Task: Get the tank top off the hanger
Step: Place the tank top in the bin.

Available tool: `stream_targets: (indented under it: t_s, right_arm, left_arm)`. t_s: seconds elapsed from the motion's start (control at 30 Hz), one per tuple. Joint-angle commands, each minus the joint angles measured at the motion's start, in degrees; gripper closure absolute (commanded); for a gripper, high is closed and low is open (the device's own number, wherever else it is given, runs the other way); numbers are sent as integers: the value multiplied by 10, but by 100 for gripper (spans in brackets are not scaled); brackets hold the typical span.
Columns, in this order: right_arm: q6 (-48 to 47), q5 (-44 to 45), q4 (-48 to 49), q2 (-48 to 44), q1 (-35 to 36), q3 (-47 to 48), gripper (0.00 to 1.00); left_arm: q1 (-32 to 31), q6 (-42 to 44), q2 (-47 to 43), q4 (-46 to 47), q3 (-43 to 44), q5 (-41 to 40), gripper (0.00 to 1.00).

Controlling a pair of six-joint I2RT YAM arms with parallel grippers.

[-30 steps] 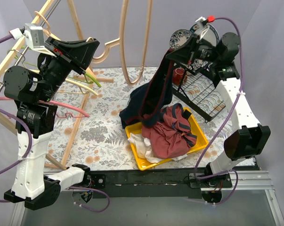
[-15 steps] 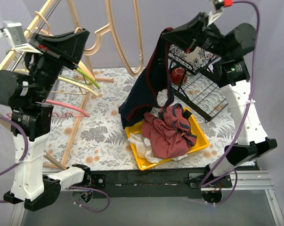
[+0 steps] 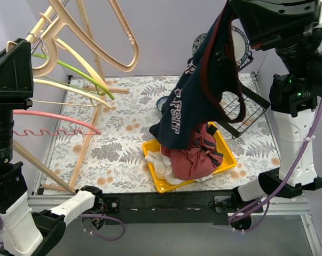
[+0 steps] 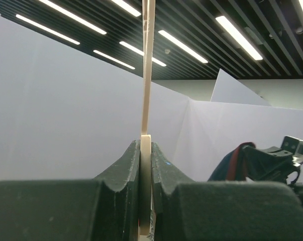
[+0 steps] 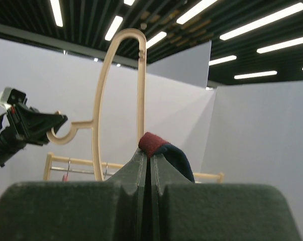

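Note:
The beige hanger (image 3: 96,37) hangs bare at the upper left of the top view. My left gripper (image 3: 26,48) is shut on it; in the left wrist view the fingers (image 4: 145,143) pinch the hanger's thin bar (image 4: 147,75) edge-on. The navy tank top (image 3: 190,101) with red trim dangles at the right, apart from the hanger, its lower hem over the yellow tray. My right gripper (image 3: 233,6) holds it high by a strap. Seen from the right wrist, that gripper (image 5: 150,153) is shut on the red-edged strap (image 5: 156,144), with the hanger (image 5: 103,100) beyond.
A yellow tray (image 3: 155,178) holds a maroon garment (image 3: 195,152) and a white cloth. A black wire dish rack (image 3: 246,101) with plates stands at the back right. A wooden clothes rack (image 3: 83,144) with green and pink hangers fills the left side.
Both arms have risen toward the camera. The left one carried the hanger up and to the left, the right one lifted the tank top up and right, so the two are now apart.

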Motion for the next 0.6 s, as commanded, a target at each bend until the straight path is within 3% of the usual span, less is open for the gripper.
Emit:
stream_targets:
  t_s: [0.0, 0.37, 0.57]
  right_arm:
    - [30, 116, 93, -5, 3, 20, 99]
    - [-22, 231, 111, -15, 2, 44, 99]
    - [-4, 273, 188, -28, 2, 32, 99]
  left_arm:
    - [1, 16, 2, -29, -28, -48, 100]
    - [1, 28, 0, -64, -6, -57, 100]
    - [1, 27, -5, -71, 1, -61, 100]
